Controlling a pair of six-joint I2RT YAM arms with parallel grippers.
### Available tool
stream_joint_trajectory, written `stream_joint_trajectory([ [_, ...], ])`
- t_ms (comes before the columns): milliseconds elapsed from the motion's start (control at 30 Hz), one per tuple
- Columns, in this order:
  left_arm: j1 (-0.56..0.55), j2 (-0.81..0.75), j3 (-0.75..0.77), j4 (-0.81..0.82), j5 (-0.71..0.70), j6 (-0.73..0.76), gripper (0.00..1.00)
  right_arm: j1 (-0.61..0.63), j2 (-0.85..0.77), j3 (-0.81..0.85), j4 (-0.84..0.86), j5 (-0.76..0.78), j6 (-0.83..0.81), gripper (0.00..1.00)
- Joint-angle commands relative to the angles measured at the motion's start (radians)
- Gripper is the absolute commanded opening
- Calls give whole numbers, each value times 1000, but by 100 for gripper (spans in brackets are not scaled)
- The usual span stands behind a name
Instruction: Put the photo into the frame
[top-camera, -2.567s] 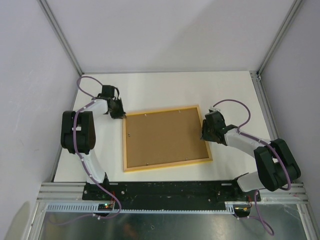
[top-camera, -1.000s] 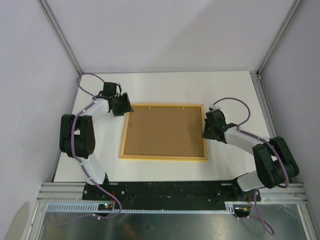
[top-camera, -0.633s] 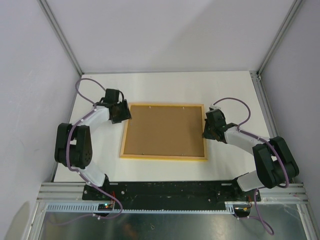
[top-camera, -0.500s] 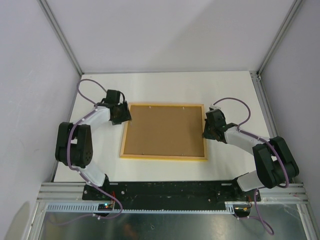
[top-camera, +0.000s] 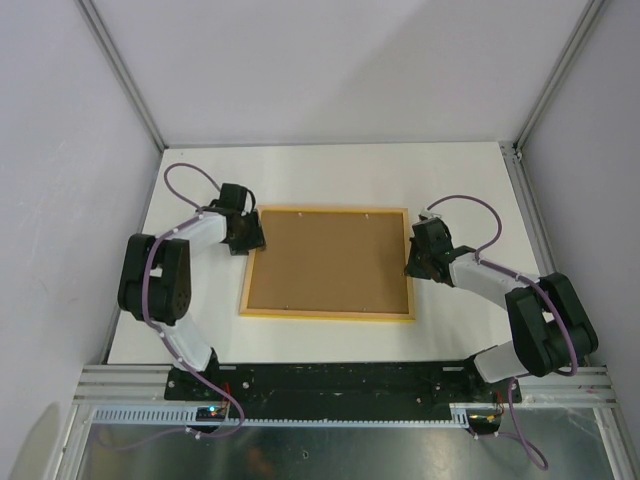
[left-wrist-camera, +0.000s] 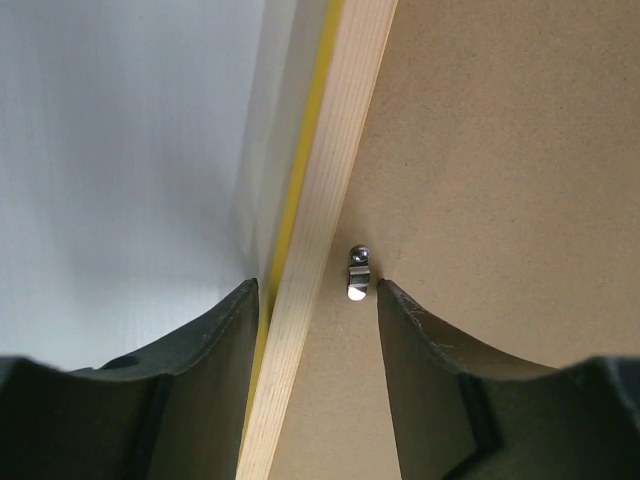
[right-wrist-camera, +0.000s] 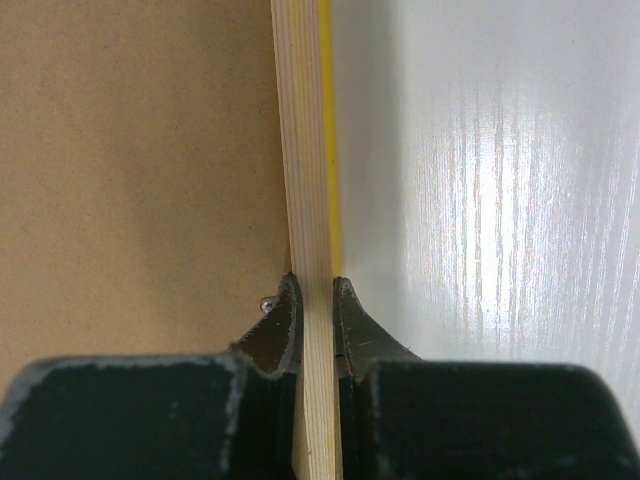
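Note:
The frame (top-camera: 328, 314) lies back-up on the white table, its pale wood border round the plain brown backing board (top-camera: 330, 262). The photo is hidden. My left gripper (top-camera: 251, 240) is open astride the frame's left rail near its far corner; in the left wrist view the wood rail (left-wrist-camera: 320, 270) and a small metal clip (left-wrist-camera: 357, 275) lie between my fingers (left-wrist-camera: 215, 380). My right gripper (top-camera: 410, 260) is shut on the frame's right rail (right-wrist-camera: 313, 200), pinching wood and yellow edge.
The white table (top-camera: 460, 190) ends at a black rail at the near edge. Pale walls with metal posts (top-camera: 125, 75) close in the far and side edges. The arms' cables loop above each wrist.
The frame was turned from skewed to square with the table, then stayed still. My left gripper moved from beside the frame's far-left corner onto its left rail. The right gripper closed on the right rail.

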Motion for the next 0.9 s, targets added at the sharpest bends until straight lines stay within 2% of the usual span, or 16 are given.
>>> stream_joint_trajectory([
  [0, -7, 14, 32, 9, -18, 3, 54, -10, 2, 13, 3, 3, 20, 0],
  [267, -10, 32, 29, 8, -96, -10, 42, -10, 9, 14, 9, -5, 21, 0],
  [600, -10, 47, 31, 9, -113, -22, 11, -12, 15, 14, 10, -7, 22, 0],
  [867, -10, 50, 32, 10, -106, -38, 4, -11, 15, 13, 13, -10, 22, 0],
])
